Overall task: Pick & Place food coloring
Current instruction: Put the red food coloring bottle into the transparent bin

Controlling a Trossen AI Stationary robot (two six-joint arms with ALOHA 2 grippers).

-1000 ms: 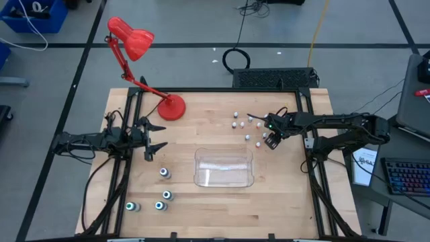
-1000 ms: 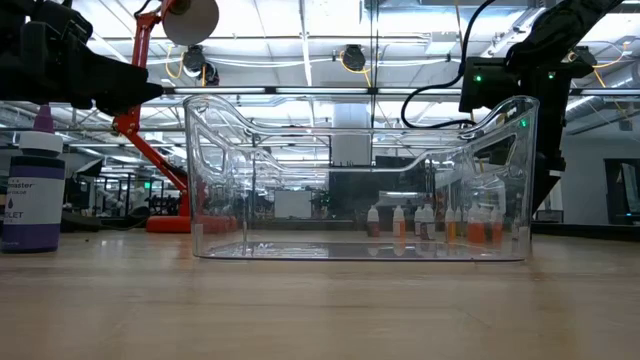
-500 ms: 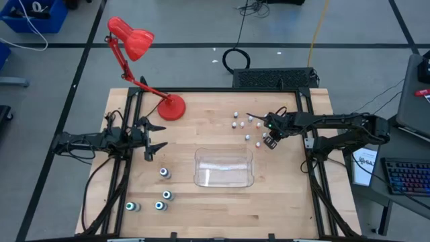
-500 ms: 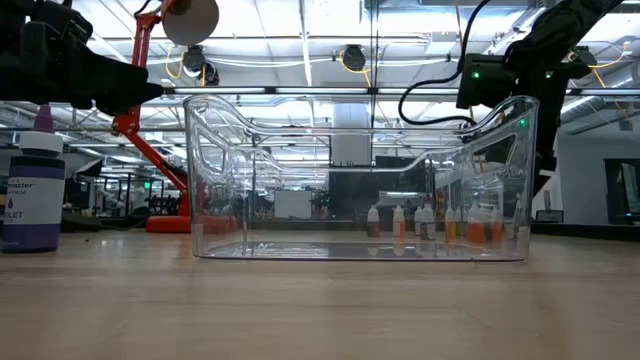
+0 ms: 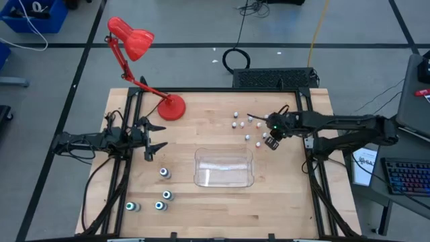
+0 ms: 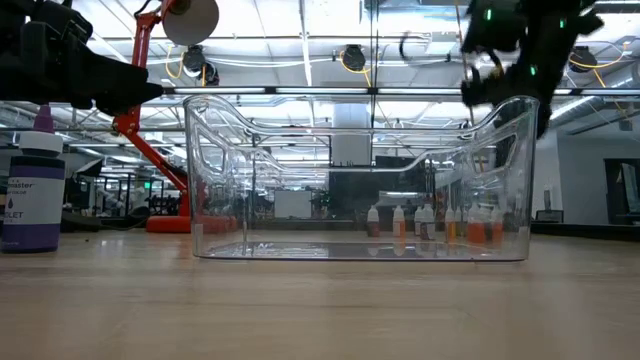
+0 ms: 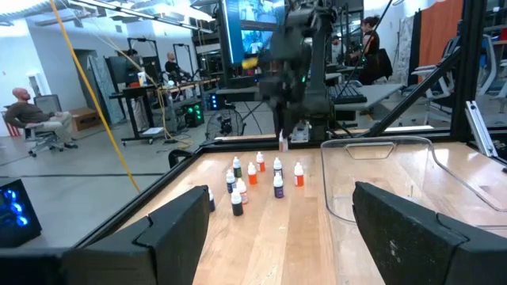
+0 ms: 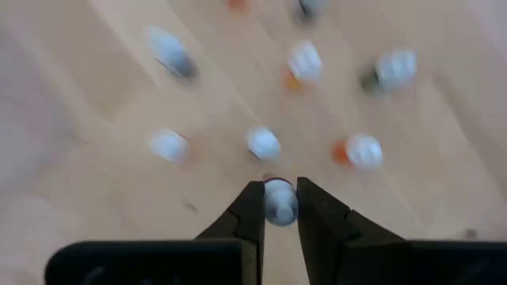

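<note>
Several tiny whitish food coloring bottles (image 5: 242,124) stand upright on the wood at the far right; they also show in the left wrist view (image 7: 253,174). My right gripper (image 5: 271,140) hangs above them, slanting down, shut on one small bottle (image 8: 279,202). Slightly larger teal-topped bottles (image 5: 161,195) stand at the near left. A dark purple bottle (image 6: 32,195) stands close to the low camera. My left gripper (image 5: 156,140) waits open and level at the table's left, touching nothing. My right gripper pinches the small bottle's whitish top (image 8: 279,192) between its two fingertips. The fingers (image 8: 249,207) come from above, slanting down. The bottle's body is hidden under its top. It seems to hang upright below the fingers, clear of the wood.
A clear plastic tray (image 5: 224,176) stands in the middle, toward the near edge, between the two groups of bottles. A red desk lamp (image 5: 171,107) stands at the far left. Black frame rails (image 5: 310,168) run along the table's sides.
My right gripper has risen from among the small bottles, mostly in the last half second, and has tipped a little. In the low view it has climbed from behind the tray's wall to about the level of its rim.
</note>
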